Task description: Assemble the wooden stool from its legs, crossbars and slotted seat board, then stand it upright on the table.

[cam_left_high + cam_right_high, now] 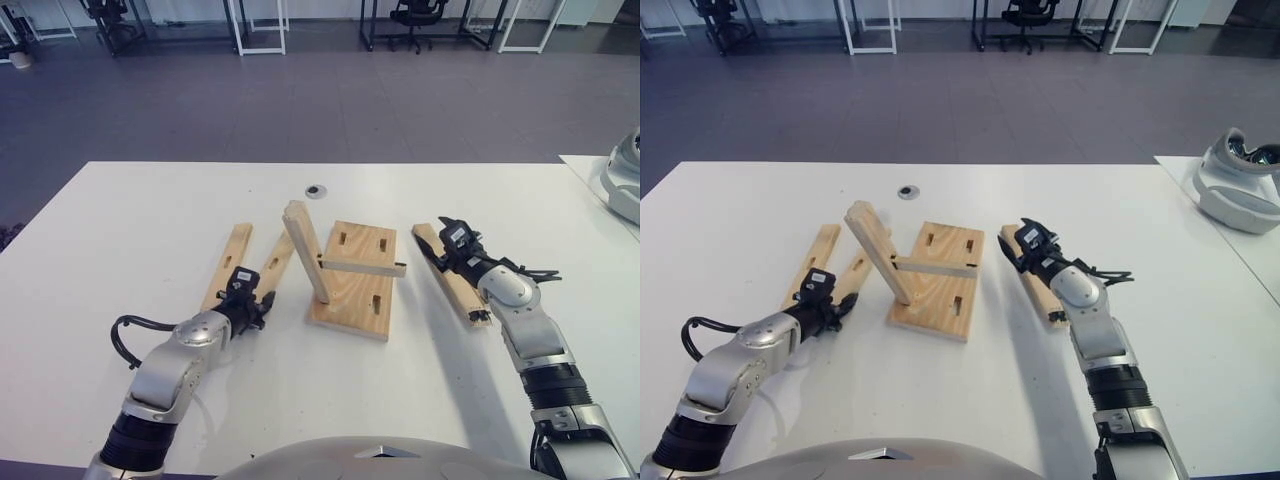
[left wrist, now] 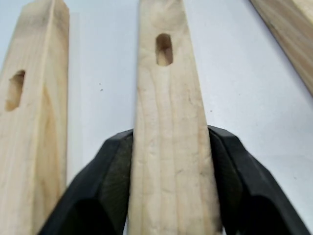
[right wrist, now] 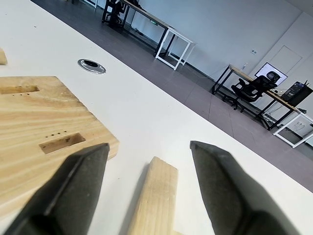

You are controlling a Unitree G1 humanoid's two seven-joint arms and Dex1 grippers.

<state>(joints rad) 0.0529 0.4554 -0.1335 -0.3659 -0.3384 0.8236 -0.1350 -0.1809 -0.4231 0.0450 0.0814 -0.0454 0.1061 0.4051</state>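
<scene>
The slotted seat board (image 1: 365,300) lies flat mid-table. One leg (image 1: 305,250) stands tilted at its left edge, and a crossbar (image 1: 365,267) runs from that leg across the board. Two more legs lie to the left: an outer one (image 1: 228,262) and an inner one (image 1: 277,258). My left gripper (image 1: 252,300) is shut on the near end of the inner leg (image 2: 168,112), its black fingers (image 2: 105,191) pressed against both sides. A fourth leg (image 1: 452,275) lies right of the board. My right gripper (image 1: 447,243) hovers open over its far end (image 3: 157,196), one finger on each side.
A round cable grommet (image 1: 317,189) sits in the table behind the board. A white headset (image 1: 1238,188) rests on the neighbouring table at the far right. Bare white tabletop (image 1: 150,210) stretches in front of the parts and to the far left.
</scene>
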